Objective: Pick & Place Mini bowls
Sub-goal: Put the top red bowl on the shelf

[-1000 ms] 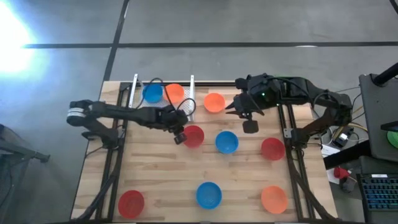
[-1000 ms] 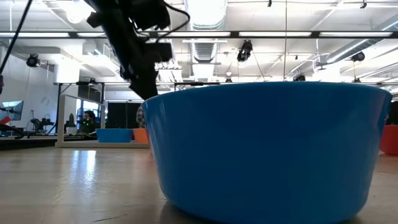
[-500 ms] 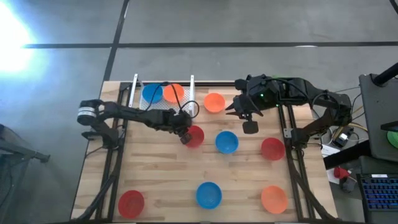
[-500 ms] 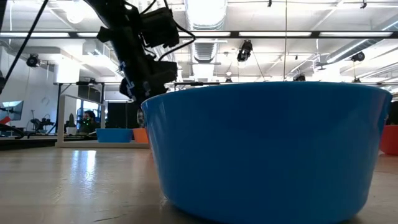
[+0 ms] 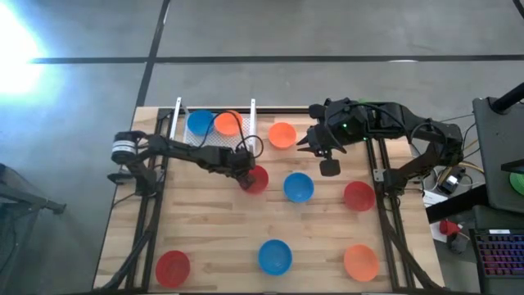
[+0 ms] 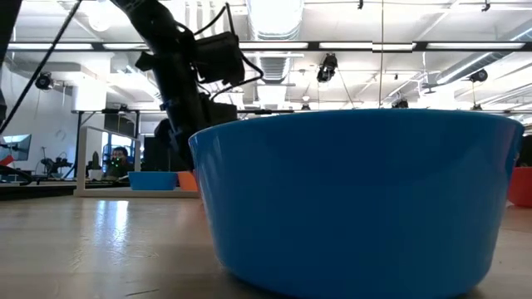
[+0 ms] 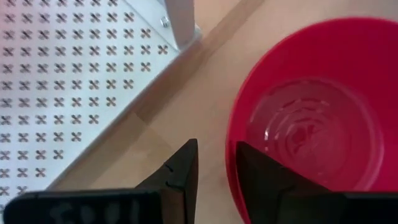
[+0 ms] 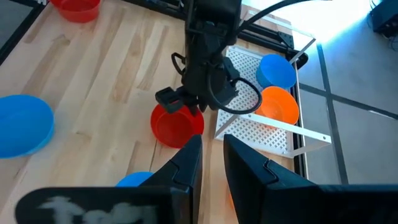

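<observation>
Left gripper (image 7: 214,171) at red bowl (image 5: 255,179), mid-bench beside white rack (image 5: 214,135); fingers spread, straddling rim, not yet pinching. Right gripper (image 8: 211,158) idle, fingers narrowly apart, holding nothing. Risk: shallow bite, bowl tips or slides.

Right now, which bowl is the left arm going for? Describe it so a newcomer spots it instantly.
Start at the white perforated rack at the table's far edge, holding a blue and an orange bowl. On the wood just off the rack's near right corner sits a red bowl, the left gripper straddling its rim. It is the only red bowl beside the rack and the only one under a gripper.
</observation>
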Tool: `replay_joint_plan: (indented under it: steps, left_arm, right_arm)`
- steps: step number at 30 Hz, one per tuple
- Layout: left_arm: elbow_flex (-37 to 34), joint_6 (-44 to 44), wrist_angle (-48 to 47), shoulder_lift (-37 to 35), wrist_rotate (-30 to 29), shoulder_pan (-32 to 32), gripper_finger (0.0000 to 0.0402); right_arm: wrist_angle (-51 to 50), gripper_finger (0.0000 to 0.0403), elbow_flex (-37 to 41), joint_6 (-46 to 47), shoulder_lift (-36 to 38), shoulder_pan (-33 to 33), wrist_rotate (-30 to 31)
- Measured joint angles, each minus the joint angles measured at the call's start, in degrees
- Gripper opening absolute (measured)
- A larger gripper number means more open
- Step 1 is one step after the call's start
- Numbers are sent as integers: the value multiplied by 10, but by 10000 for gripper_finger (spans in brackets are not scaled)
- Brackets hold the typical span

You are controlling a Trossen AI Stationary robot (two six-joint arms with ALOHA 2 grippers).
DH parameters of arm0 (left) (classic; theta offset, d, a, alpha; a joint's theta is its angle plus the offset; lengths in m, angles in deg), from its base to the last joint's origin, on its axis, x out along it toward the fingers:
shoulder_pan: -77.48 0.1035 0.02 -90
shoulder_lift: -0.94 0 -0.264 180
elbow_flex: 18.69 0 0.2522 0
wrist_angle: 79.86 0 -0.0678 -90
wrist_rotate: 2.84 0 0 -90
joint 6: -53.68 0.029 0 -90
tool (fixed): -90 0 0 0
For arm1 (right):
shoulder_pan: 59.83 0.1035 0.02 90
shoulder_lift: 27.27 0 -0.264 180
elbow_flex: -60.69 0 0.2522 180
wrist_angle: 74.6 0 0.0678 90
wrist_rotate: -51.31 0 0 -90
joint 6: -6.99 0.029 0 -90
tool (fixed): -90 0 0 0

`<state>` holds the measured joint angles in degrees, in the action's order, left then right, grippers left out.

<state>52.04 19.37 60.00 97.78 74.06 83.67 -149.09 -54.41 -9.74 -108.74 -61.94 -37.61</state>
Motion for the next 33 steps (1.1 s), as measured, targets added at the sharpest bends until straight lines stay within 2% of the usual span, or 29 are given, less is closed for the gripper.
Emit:
replay_joint_plan:
  steps: [3,6,7,12,16,20,26,29,33]
  left_arm:
    - [0,-3,-1,2,14,1,76]
    - [0,-3,-6,-1,18,1,20]
    - [0,-3,-6,-3,20,2,12]
    - [1,-2,-32,-24,36,5,3]
    - [5,1,-97,-69,34,16,2]
    - [5,0,-171,-131,0,38,1]
    - [4,-14,-236,-212,-94,91,1]
    - [4,-13,-243,-232,-124,123,1]
    - [0,14,-244,-229,-130,164,0]
  right_arm:
    - [0,64,0,0,0,0,0]
    - [0,66,0,0,0,0,0]
    - [0,65,0,0,0,0,0]
    - [0,63,0,0,0,0,0]
    - [0,65,0,1,0,0,0]
    - [0,63,0,2,0,0,0]
    - [0,65,0,2,0,0,0]
    - [0,63,0,2,0,0,0]
    - [0,64,0,2,0,0,0]
